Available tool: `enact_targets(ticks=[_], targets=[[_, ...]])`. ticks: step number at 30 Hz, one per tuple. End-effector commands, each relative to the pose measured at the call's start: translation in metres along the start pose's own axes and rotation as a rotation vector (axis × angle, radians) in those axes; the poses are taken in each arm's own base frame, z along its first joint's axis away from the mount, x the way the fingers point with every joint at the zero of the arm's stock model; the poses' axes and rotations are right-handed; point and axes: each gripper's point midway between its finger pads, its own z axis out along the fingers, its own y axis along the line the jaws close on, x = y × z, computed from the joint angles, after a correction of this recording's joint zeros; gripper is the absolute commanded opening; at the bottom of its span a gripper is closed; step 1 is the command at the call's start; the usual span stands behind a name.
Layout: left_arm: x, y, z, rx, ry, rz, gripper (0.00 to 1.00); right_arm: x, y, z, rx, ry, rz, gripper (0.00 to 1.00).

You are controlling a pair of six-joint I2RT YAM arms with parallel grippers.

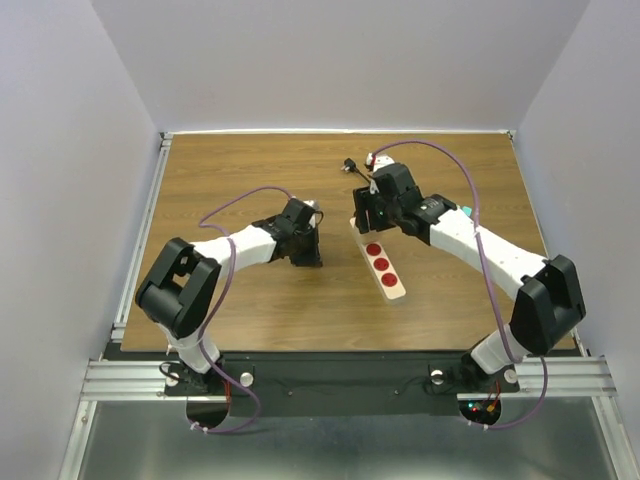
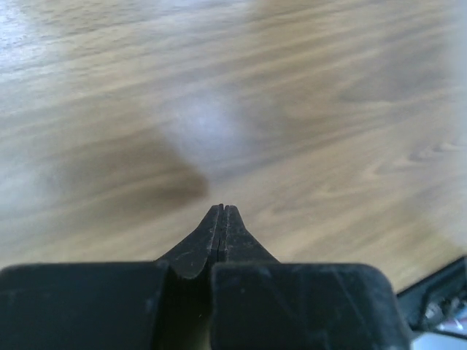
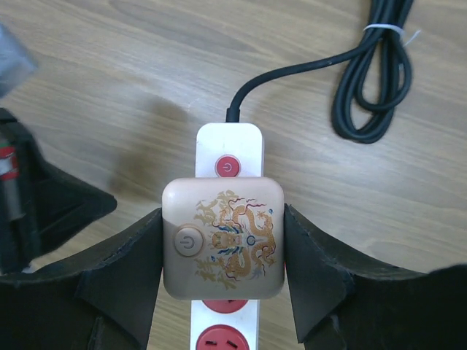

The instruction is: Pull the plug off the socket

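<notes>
My right tool straddles the plug, clamped on both flat sides and standing wide only because the block is wide; looks set for a straight pull. The plug sits seated on the socket, at its cord end, strip hanging diagonal in the air. My left tool is shut and empty, well apart and not bracing, so the strip has lifted too.

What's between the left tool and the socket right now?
Only bare table: the top view shows nothing between the shut left tool and the socket, whose plug the right tool grips.
</notes>
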Motion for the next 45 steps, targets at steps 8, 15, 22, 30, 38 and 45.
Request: enact_targets(ticks=[8,15,22,30,38,45], targets=[[-0.044,-0.110,-0.092,0.296,-0.199,0.060,0.00,-0.016,0.040,0.033,-0.115,0.000,0.185,0.01],[-0.013,-0.115,-0.078,0.339,-0.185,0.086,0.00,-0.008,0.048,0.048,-0.124,0.059,0.240,0.00],[0.023,-0.109,-0.035,0.298,-0.114,0.105,0.00,-0.010,0.052,0.048,-0.134,0.070,0.270,0.00],[0.005,-0.097,-0.008,0.203,-0.187,0.104,0.00,-0.005,0.058,0.047,-0.155,0.111,0.300,0.00],[-0.011,-0.072,0.015,0.112,-0.242,0.072,0.00,-0.003,0.060,0.044,-0.167,0.126,0.297,0.00],[0.016,-0.052,0.044,0.067,-0.154,0.056,0.00,-0.003,0.061,0.042,-0.170,0.130,0.303,0.01]])
